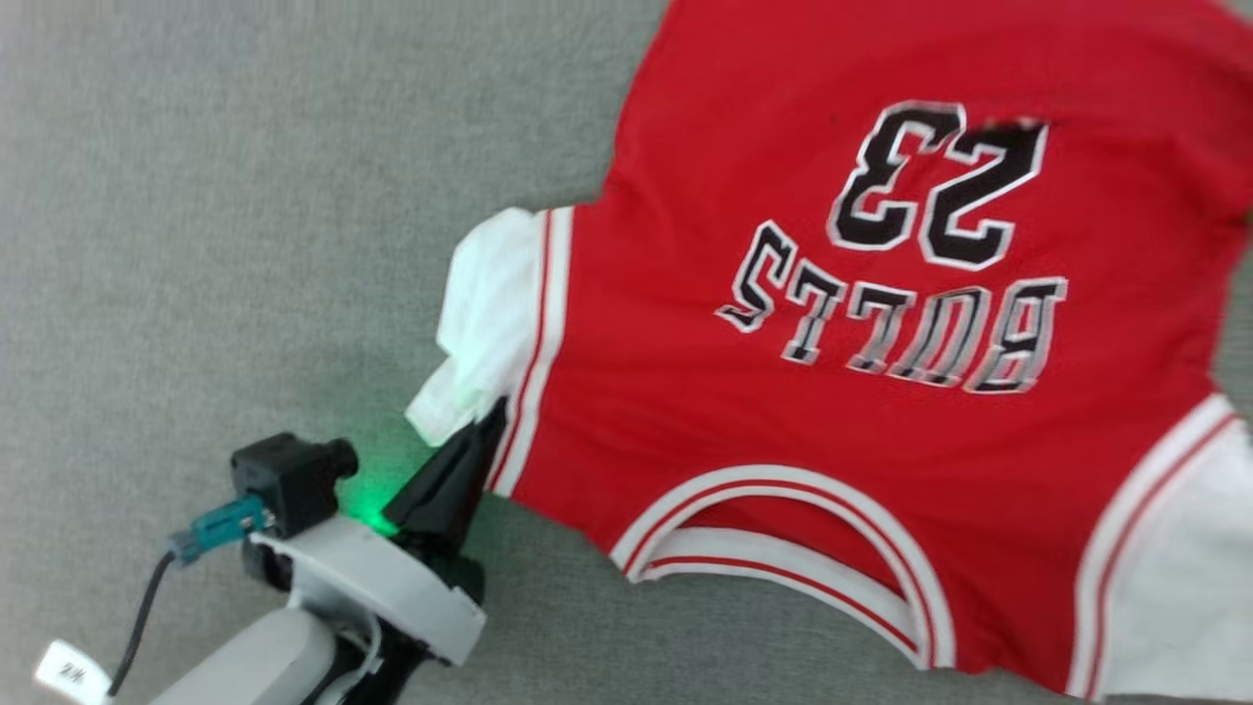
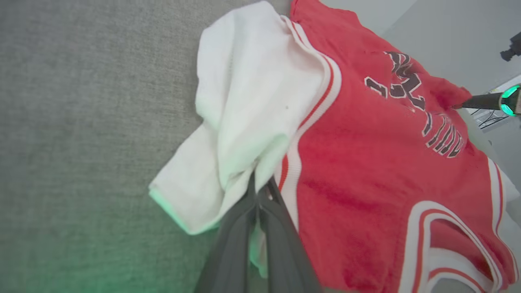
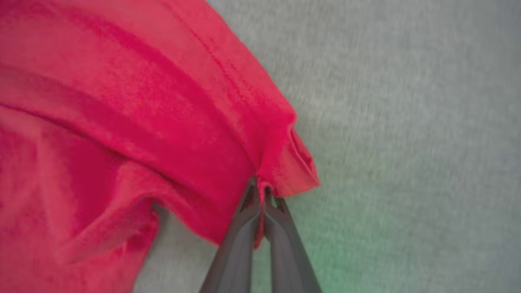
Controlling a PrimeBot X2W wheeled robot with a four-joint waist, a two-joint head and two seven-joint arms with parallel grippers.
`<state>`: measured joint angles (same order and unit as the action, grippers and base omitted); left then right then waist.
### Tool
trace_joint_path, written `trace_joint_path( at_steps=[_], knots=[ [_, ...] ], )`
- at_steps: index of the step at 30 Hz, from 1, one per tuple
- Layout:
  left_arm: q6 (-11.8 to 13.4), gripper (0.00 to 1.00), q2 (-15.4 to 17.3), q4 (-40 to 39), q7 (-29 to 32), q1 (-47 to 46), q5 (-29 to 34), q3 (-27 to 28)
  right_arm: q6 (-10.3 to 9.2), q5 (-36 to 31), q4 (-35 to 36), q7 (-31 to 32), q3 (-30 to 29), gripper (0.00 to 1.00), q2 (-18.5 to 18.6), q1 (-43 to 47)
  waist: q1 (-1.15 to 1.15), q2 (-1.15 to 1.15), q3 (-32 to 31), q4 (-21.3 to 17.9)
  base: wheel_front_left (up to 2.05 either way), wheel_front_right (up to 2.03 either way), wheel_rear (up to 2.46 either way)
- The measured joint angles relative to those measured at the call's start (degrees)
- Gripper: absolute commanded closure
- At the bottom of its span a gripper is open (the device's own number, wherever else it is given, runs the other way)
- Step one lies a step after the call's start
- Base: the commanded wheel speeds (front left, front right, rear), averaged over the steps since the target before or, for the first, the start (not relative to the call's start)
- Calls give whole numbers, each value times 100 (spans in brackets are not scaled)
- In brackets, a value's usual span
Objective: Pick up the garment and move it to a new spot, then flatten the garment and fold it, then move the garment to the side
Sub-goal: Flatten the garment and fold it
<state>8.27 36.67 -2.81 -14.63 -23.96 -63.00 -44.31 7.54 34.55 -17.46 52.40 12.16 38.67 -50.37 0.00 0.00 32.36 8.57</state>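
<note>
1. Head view: the garment (image 1: pixel 783 392) lies spread on the grey surface (image 1: pixel 245 196), front up. Its lettering and number read upside down to me, and the collar is on my side. My left gripper (image 1: pixel 492 423) reaches in from the lower left, its fingers pressed together where the white sleeve (image 1: pixel 489 294) meets the striped trim. A green glow falls on the surface beside my wrist.
2. Left wrist view: my two fingers are closed tight, with a fold of the white sleeve pinched between the tips, just beside the red-and-white trim. The sleeve is bunched around the pinch. At the far right, my right gripper (image 2: pixel 458 107) meets the red cloth at the garment's far edge, near the lettering.
3. Right wrist view: my right fingers are squeezed together on a fold of the red hem. The cloth gathers into ridges running away from the pinch, and the grey surface lies to the right.
</note>
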Motion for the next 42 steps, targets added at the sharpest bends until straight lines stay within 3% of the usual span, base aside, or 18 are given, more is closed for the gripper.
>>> trace_joint_path(
  at_steps=[6,16,21,27,28,29,30,33,42],
  knots=[
    [242,100,266,-104,33,237,-48,92,-1,438,1191,162,-637,100,219,1840,0,0,-365,-341,0,0,0],
    [446,100,497,-421,109,415,-62,146,-1,497,3067,838,-1534,100,-218,4497,0,0,-769,-920,0,0,0],
    [488,100,526,-498,125,433,-62,148,-1,376,3713,1073,-1570,100,-639,5352,0,0,-851,-1122,0,0,0],
    [493,100,548,-508,152,431,-51,134,-1,203,3874,1076,-1335,100,-964,5710,0,0,-870,-1217,0,0,0],
    [493,100,550,-508,157,431,-48,129,-1,167,3868,991,-1330,83,-999,5701,0,0,-877,-1222,0,0,0],
    [494,100,555,-505,158,431,-44,123,-1,101,3858,906,-1329,6,-1021,5679,0,0,-887,-1227,0,0,0],
    [494,100,556,-505,159,431,-44,118,-1,37,3853,805,-1340,0,-1039,5653,0,0,-900,-1230,0,0,0],
    [504,100,561,-509,182,436,-44,102,-1,-101,3864,530,-1544,0,-1174,5503,0,0,-947,-1235,0,0,0],
    [535,100,499,-590,182,509,-34,38,-1,-181,4512,627,-2251,0,-882,4938,0,0,-1026,-1146,0,0,0]
  ],
)
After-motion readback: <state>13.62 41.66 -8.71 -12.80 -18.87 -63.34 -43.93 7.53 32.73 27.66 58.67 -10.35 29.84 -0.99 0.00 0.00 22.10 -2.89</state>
